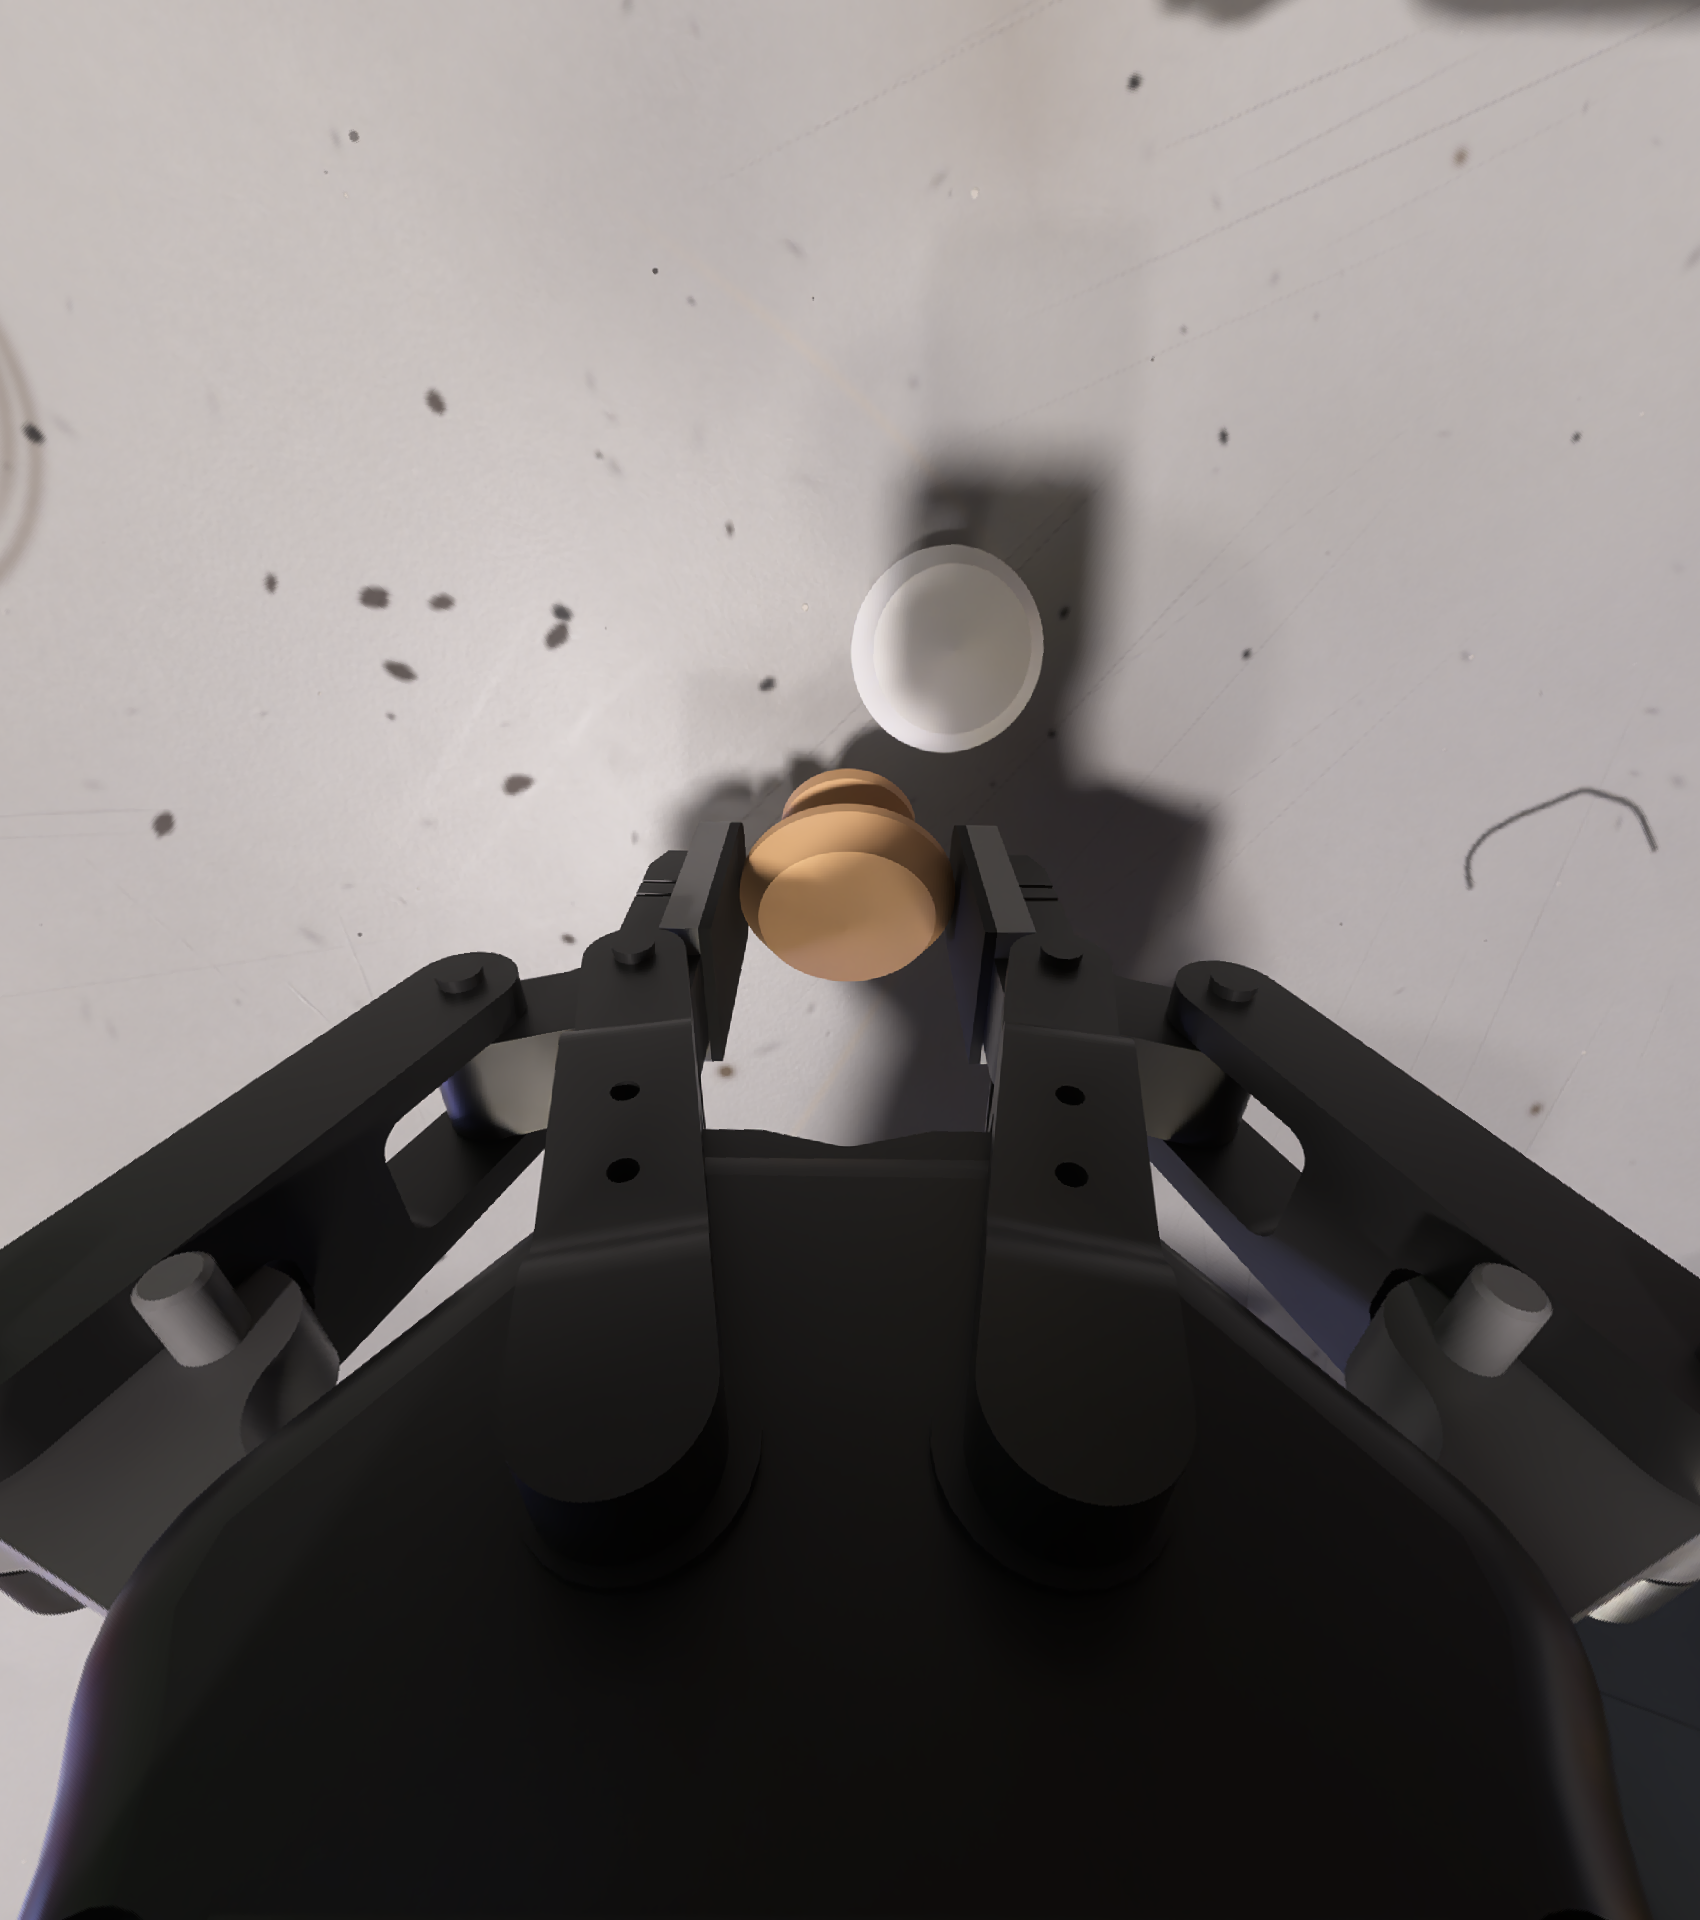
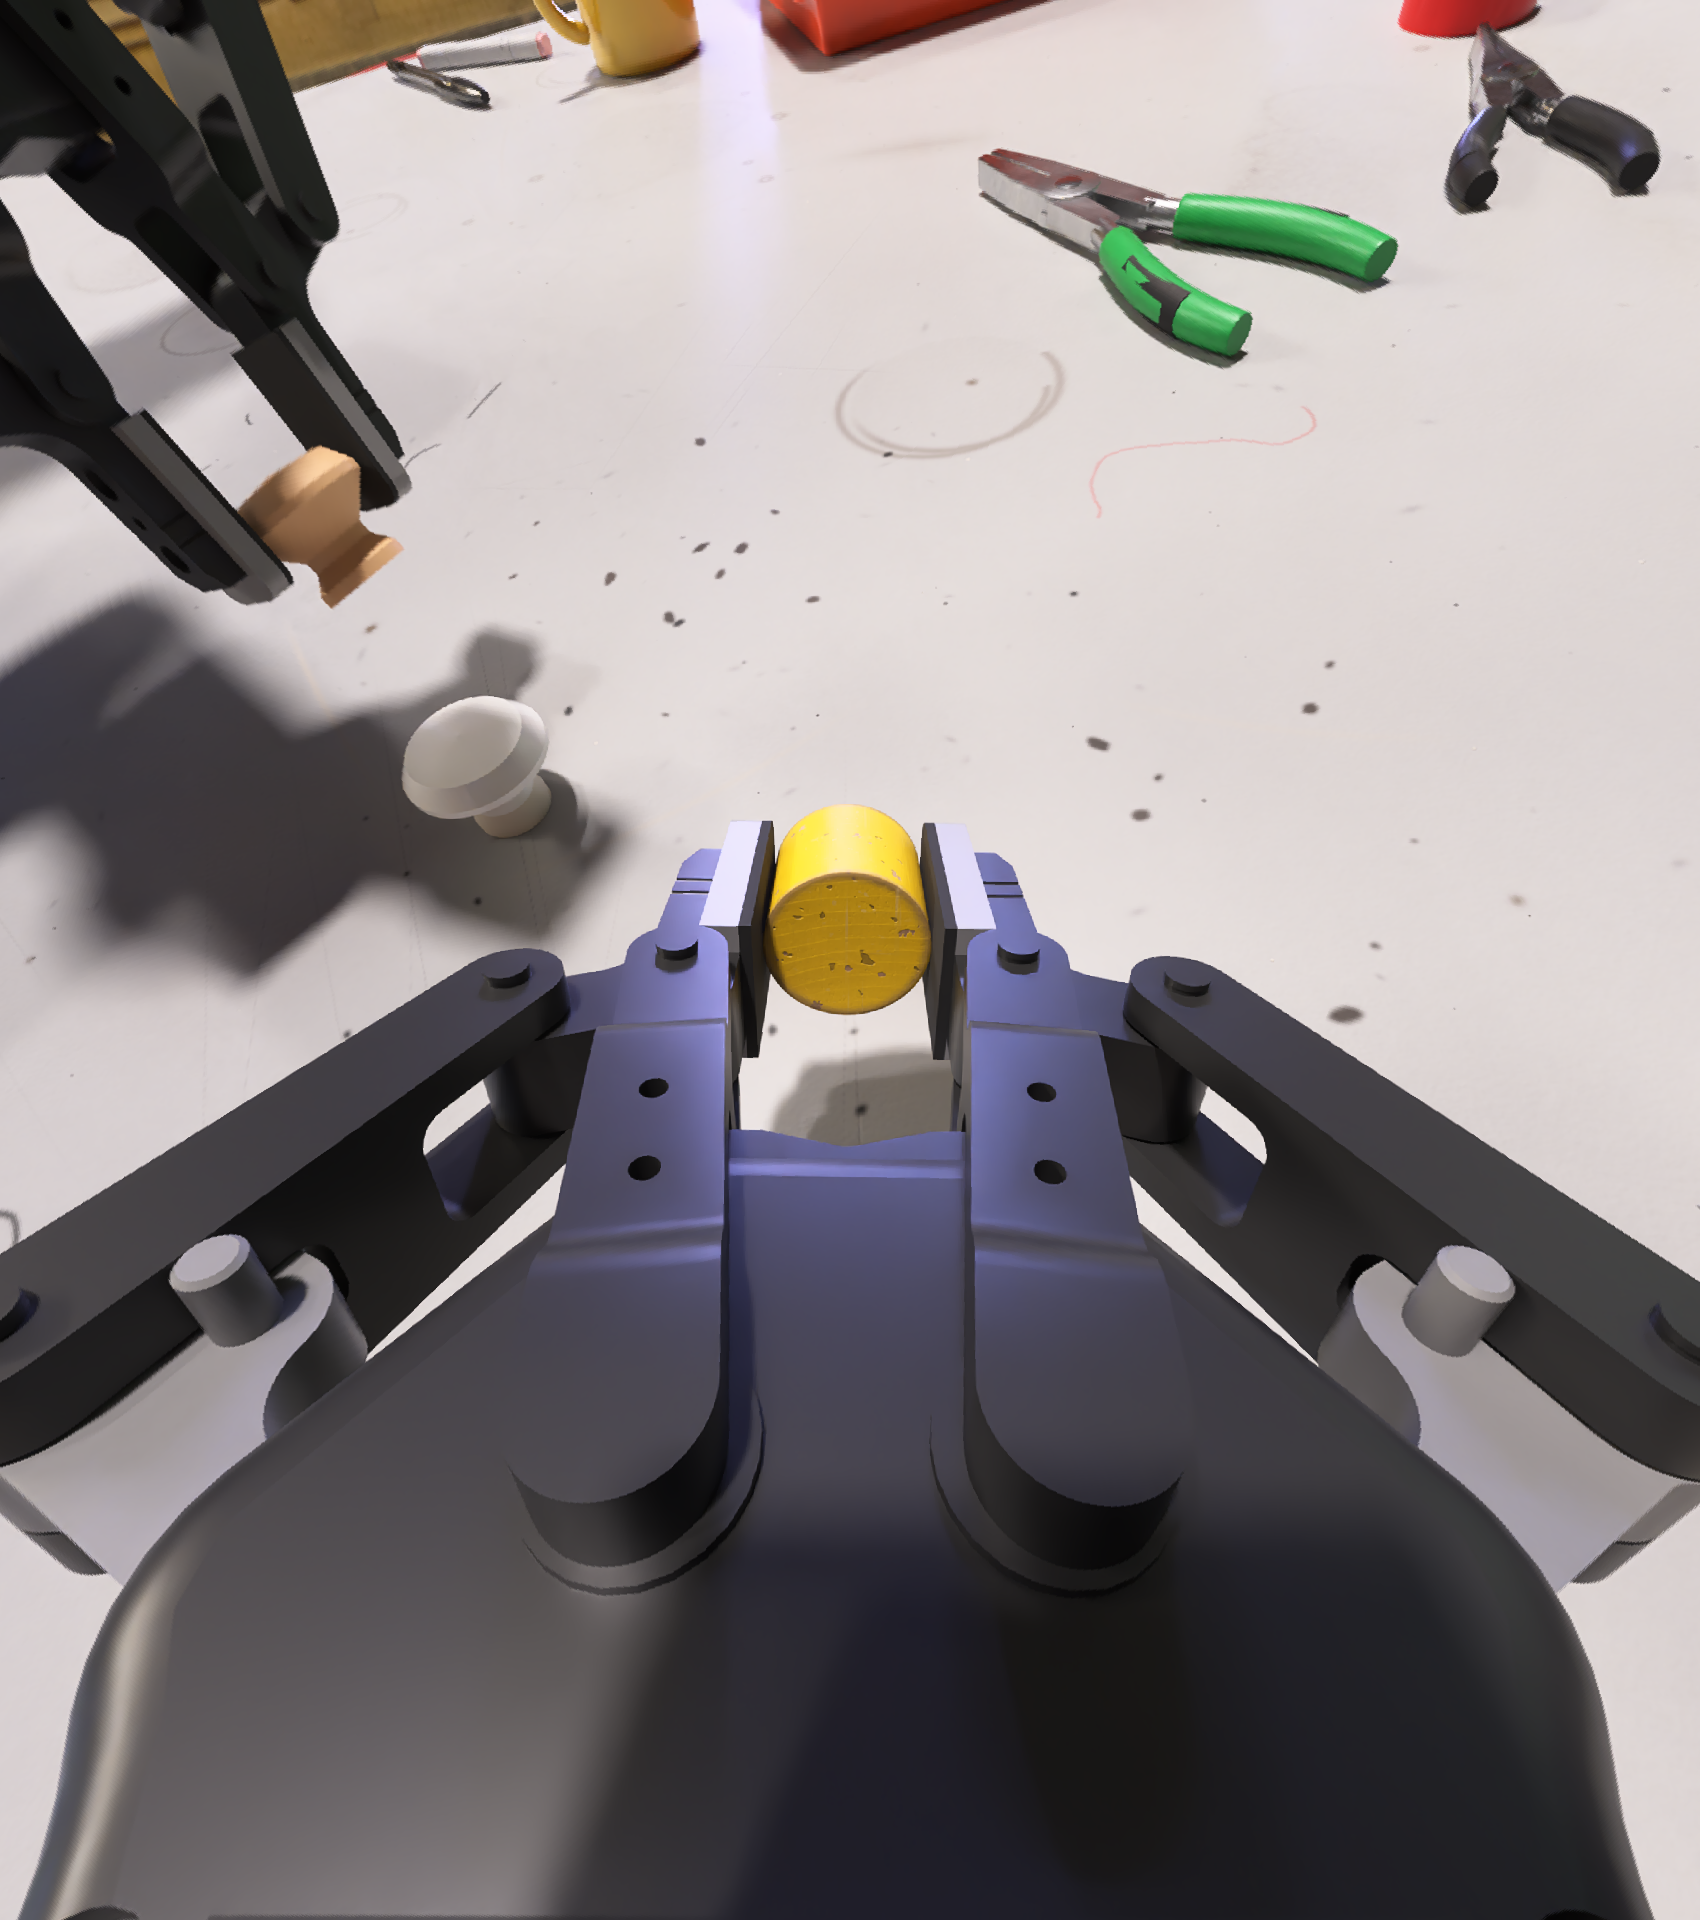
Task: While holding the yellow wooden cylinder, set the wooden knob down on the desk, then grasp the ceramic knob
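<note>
Left gripper (image 1: pixel 846 894) closed on the wooden knob (image 1: pixel 841 904), pads pressed against either side of its rounded head, stem pointing away from the camera toward the desk (image 1: pixel 306 312). Seen from the right wrist view, held clear of the surface, tilted, base end lowest, with a dark shadow cast on the desk beneath. Ceramic knob (image 1: pixel 948 644) white, standing on the desk just beyond the wooden one in the left view — not touching it, partly inside the gripper's shadow. In the right view, standing upright on its short stem, domed head on top, between the left gripper and the right one. Right gripper (image 2: pixel 846 914) clamped on the cylinder (image 2: pixel 848 914), yellow, speckled end face turned to the camera, pads flat against its curved sides, held above the desk with a small shadow under it. Farther back on the desk: green pliers (image 2: pixel 1199 239), jaws pointing left, handles spread; black pliers (image 2: pixel 1542 114) near the right edge; a yellow mug (image 2: pixel 628 31) and a red box (image 2: pixel 877 21) at the top edge, both cut off — a small dark tool (image 2: pixel 441 81) left of the mug, too small to identify. Desk pale, flecked with dark spots and faint ring marks.
</note>
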You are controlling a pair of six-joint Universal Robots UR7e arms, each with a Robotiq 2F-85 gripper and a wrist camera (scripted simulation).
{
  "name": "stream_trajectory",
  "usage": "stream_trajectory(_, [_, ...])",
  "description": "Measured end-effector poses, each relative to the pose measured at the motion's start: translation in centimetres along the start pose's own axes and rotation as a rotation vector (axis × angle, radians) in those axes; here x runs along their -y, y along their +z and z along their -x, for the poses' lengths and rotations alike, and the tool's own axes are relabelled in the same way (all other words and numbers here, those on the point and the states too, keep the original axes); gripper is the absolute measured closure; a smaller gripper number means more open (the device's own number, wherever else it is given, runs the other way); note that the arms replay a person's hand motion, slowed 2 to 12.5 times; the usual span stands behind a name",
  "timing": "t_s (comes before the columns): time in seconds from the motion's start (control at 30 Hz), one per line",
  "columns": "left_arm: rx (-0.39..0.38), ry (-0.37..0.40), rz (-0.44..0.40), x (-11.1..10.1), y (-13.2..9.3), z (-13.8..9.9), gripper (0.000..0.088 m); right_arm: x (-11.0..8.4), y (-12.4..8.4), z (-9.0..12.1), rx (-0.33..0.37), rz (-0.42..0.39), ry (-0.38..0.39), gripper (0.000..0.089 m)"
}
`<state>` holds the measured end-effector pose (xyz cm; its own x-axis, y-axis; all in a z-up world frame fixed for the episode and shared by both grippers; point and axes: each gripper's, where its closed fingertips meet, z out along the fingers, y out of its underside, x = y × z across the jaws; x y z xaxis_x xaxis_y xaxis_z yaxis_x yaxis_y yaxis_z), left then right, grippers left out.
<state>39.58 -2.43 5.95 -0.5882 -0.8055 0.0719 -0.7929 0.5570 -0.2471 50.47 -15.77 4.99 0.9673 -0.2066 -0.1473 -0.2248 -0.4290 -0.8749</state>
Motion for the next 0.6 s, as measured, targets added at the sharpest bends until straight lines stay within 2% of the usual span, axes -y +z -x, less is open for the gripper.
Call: stream_trajectory(0.6, [0.023,0.004,0.075,0.5,2.0,0.3,0.0532,0.2,-0.2,0.0,0.018,-0.016,0.019,0.0644])
